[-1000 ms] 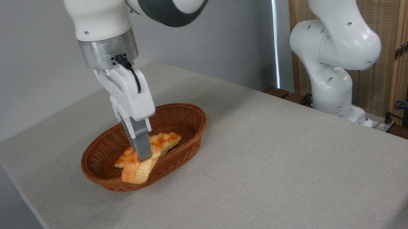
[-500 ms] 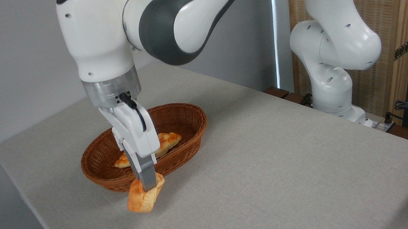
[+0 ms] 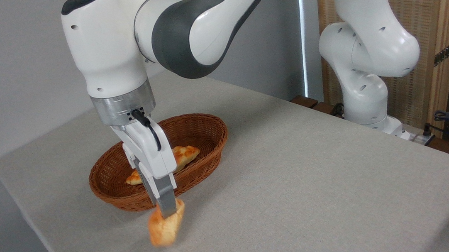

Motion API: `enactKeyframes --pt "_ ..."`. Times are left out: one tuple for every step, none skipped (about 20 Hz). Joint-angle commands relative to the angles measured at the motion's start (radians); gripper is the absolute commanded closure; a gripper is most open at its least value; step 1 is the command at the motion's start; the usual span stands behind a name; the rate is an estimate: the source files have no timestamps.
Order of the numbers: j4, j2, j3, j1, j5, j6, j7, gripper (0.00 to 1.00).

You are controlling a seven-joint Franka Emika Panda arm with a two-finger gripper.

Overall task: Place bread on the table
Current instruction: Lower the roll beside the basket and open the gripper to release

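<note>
Our end effector (image 3: pixel 168 212) is letting go of the bun (image 3: pixel 166 229), which drops blurred just in front of the basket (image 3: pixel 206 153), outside its rim, low over the surface (image 3: pixel 297 185). We see a longer loaf (image 3: pixel 181 154) inside the basket.

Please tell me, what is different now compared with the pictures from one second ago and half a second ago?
The gripper, now opening on the bun, carried it out of the basket, over the near rim, and lowered it close to the table in front. Whether the bun touches the cloth is unclear, as it looks blurred. The long loaf stayed in the basket, and the basket did not move.
</note>
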Motion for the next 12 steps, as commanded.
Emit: enactKeyframes --pt "-0.007 -0.007 0.005 -0.004 0.015 0.005 0.004 0.00" --pt "-0.007 -0.007 0.003 -0.004 0.015 0.005 0.004 0.00" --pt "-0.007 -0.008 0.003 -0.004 0.015 0.005 0.004 0.00" --pt "-0.007 -0.008 0.003 -0.004 0.015 0.005 0.004 0.00" --pt "-0.007 -0.010 0.003 -0.004 0.015 0.005 0.004 0.00" --pt "-0.006 -0.010 0.003 -0.004 0.015 0.005 0.004 0.00" --pt "-0.006 -0.012 0.003 -0.004 0.015 0.005 0.004 0.00" --pt "-0.003 -0.013 0.002 -0.004 0.015 0.005 0.002 0.00" --pt "-0.001 -0.018 0.002 -0.004 0.015 0.004 0.001 0.00" --pt "0.003 -0.024 -0.004 -0.004 0.014 -0.005 0.002 0.00" --pt "0.005 -0.034 -0.009 -0.004 0.006 -0.019 -0.007 0.00" --pt "0.006 -0.048 -0.017 -0.004 0.004 -0.042 -0.009 0.00"
